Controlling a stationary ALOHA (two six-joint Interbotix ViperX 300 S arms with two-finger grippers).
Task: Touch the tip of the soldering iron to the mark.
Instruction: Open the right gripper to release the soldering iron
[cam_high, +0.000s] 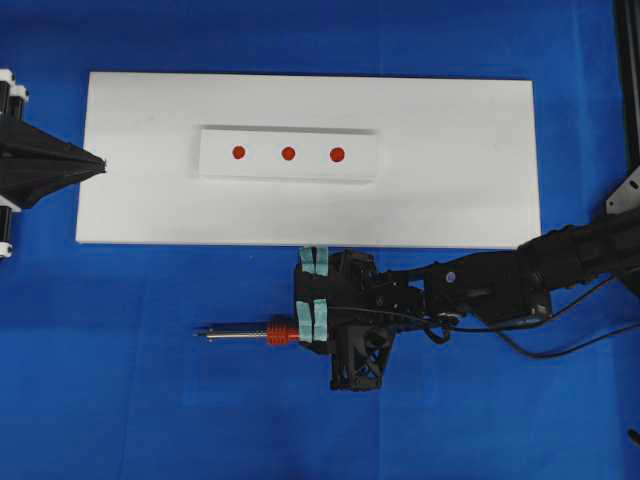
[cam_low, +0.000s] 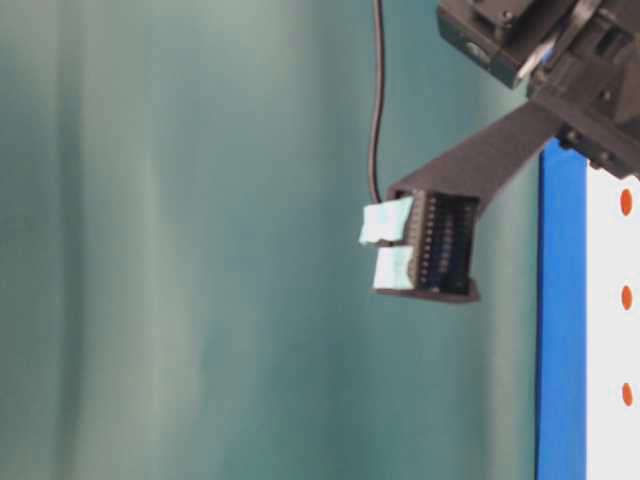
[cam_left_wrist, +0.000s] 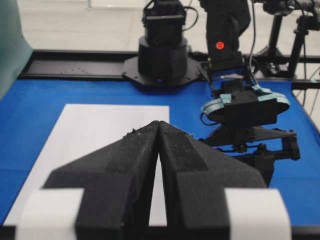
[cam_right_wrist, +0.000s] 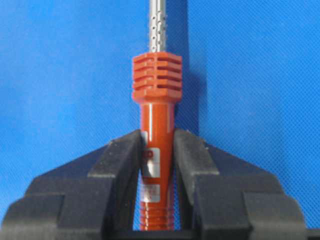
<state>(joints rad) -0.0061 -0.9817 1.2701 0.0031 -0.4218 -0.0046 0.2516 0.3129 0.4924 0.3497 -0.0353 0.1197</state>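
The right tool (cam_right_wrist: 157, 150) clamps the soldering iron (cam_high: 262, 334); the tip (cam_high: 200, 333) probably points sideways, with the red marks (cam_high: 288, 153) on the white board (cam_high: 450, 190) beyond. The left tool (cam_high: 98, 166) is together.

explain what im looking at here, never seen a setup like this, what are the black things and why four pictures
This is a two-armed robot at a blue table. One picture looks straight down, one looks from table height, and the other two come from cameras on each arm's wrist.

The black things are the arms' grippers. The right gripper has its fingers closed around the red-orange handle of a soldering iron, whose silver shaft points left, away from the arm. The left gripper is shut, holding nothing, at the edge of the white board.

On the board lies a white strip with three red marks.
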